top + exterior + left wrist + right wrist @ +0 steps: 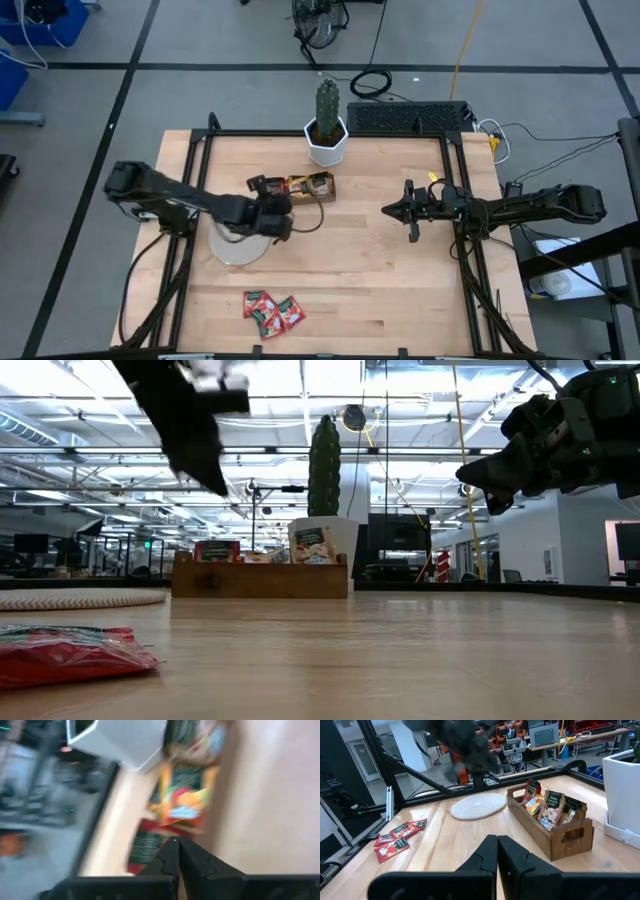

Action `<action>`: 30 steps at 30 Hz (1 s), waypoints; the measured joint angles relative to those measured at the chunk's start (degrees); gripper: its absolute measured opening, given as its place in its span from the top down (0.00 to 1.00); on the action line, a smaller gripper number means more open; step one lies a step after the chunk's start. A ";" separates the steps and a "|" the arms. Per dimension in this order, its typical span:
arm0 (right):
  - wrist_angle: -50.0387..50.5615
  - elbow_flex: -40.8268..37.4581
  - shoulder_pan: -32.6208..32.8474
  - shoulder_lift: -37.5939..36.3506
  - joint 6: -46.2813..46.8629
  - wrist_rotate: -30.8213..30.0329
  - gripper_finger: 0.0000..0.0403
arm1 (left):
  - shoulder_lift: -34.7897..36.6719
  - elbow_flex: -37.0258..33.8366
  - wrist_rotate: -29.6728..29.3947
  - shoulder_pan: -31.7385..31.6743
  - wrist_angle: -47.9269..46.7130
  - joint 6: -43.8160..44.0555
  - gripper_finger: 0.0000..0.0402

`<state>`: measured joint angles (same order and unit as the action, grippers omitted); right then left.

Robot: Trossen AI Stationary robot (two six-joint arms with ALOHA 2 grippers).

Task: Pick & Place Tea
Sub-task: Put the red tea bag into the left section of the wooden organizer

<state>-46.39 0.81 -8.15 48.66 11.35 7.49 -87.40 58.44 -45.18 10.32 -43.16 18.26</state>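
Clearly the job is part done. Starting at the left of the high view, the left gripper (pixel 268 190) hovers above the near end of the brown tray (pixel 322 196), with the pale round disc (pixel 232 250) on the table at about seven o'clock from it. In its own wrist view the fingers look pressed together with nothing seen between them, though that view is smeared, so whether they have begun to part I cannot tell. Some tea already stands in the tray: orange-yellow and whitish sachets (pixel 551 809) upright in the compartments, and one red-and-green one at the end nearest the disc. At six o'clock from the tray, near the table's front edge, the loose red sachets (pixel 272 310) lie in a small overlapping cluster, well apart from it; these look like what is left to move. The cactus in its white pot (pixel 327 141) stands just beyond the tray, at about twelve o'clock. Farthest right, the right gripper (pixel 409 211) waits above bare table, at three o'clock from the tray, claw closed and empty.
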 joint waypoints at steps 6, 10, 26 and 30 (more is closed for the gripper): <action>-0.05 0.01 0.00 0.00 -0.02 -0.02 1.00 | 6.95 0.13 28.74 4.84 4.48 16.66 0.86; -0.03 -0.01 0.01 0.00 -0.02 -0.02 1.00 | 6.02 0.06 45.66 8.08 3.80 24.33 0.78; -0.59 0.04 0.00 0.00 -0.05 0.02 1.00 | -12.24 0.00 62.70 12.18 21.54 31.48 0.40; -0.06 0.03 0.01 -0.04 -0.06 0.02 1.00 | -14.40 0.00 66.11 11.50 23.42 33.08 0.40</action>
<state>-46.45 0.84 -8.14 48.62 11.29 7.51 -101.80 58.43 20.93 21.82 -19.74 51.35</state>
